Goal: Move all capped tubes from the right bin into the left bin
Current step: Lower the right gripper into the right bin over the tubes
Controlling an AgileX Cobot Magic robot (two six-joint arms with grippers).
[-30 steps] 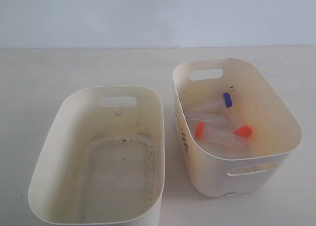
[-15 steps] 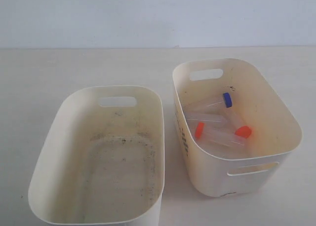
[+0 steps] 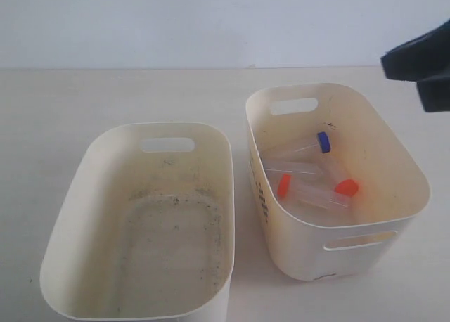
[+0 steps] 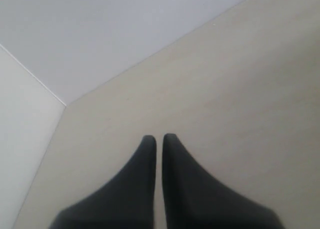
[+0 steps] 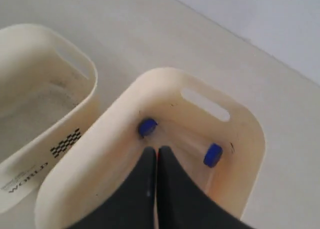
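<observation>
Four capped tubes point(image 3: 309, 192), two blue-capped and two orange-capped, lie in the right bin point(image 3: 385, 153) beside the empty, speckled left bin point(image 3: 88, 209); the orange caps show only in the exterior view, while the wrist views show the right gripper point(image 5: 156, 149) clenched empty near that bin and the left gripper point(image 4: 159, 137) clenched over bare table point(image 4: 240, 89).

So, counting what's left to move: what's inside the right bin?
The right bin holds capped tubes: two blue caps, two orange-red caps. Their clear bodies overlap, hiding anything beneath.
</observation>
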